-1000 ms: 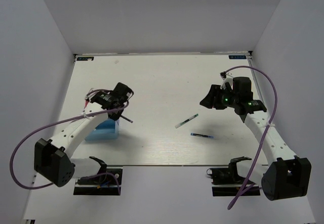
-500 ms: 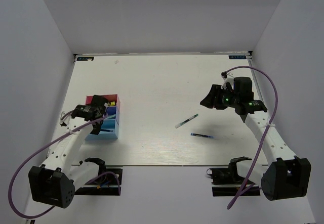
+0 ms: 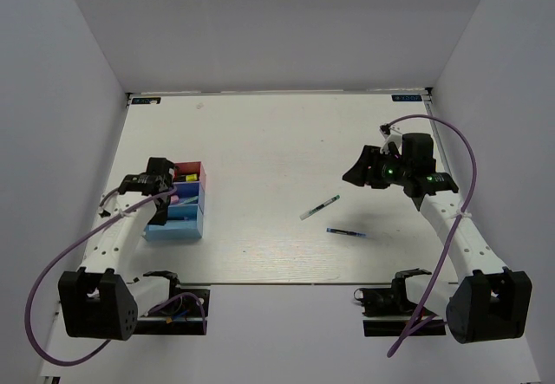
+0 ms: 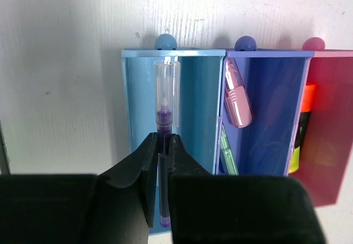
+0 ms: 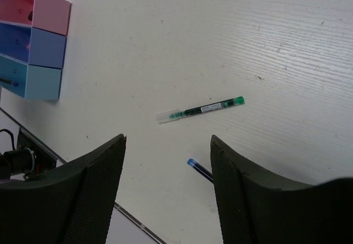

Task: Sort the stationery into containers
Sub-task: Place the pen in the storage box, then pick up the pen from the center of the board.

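My left gripper (image 4: 162, 142) is shut on a thin purple pen (image 4: 165, 98) with a clear cap. It holds the pen lengthwise over the light blue box (image 4: 196, 112), above the row of boxes in the top view (image 3: 160, 180). Beside that box are a darker blue box (image 4: 273, 117) and a pink box (image 4: 328, 156). The darker blue box holds a pink item (image 4: 237, 98) and a pale green pen (image 4: 227, 153). A highlighter with an orange end (image 4: 308, 103) lies in the pink box. My right gripper (image 5: 168, 139) is open and empty above a green pen (image 5: 199, 109) and a blue pen (image 5: 198, 169).
The three boxes (image 3: 179, 204) stand in a row at the table's left. The green pen (image 3: 320, 206) and blue pen (image 3: 346, 231) lie right of centre. The table's near edge (image 3: 286, 282) runs just below them. White walls enclose the table.
My left arm swung left and toward the near edge with the pen, from the right of the boxes to over them. The right arm and the two loose pens have not moved.
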Robot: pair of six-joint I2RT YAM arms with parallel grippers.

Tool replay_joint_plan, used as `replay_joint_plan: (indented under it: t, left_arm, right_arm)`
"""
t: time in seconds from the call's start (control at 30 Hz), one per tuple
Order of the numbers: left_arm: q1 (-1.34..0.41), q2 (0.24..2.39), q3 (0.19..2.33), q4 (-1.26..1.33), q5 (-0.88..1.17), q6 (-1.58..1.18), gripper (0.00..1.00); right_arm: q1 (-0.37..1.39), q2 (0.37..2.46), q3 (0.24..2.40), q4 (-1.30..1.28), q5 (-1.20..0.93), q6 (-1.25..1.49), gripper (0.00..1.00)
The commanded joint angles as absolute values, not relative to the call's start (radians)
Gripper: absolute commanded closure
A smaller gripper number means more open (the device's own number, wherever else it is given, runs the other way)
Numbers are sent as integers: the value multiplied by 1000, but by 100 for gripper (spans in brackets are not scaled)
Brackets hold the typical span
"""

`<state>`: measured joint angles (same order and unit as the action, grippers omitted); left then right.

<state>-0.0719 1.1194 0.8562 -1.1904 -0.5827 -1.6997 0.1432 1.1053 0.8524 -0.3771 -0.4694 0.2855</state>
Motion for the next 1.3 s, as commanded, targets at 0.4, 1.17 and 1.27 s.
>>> replay_joint_plan:
  t: [0.4,1.17,1.27]
  left_arm:
    - [-76,1083,841,-1030,-534,-1545,61]
    - [-660,1082,957,-796,5,-288,73]
    - [-678,1022,925,-813,-40,-302,70]
  right_arm:
    - [126,1081,828,-318,-650,113,34]
    - [184,1839,1404,-1270,-813,-2183,47]
    - [219,1885,1390,-1217,-769,-2168,47]
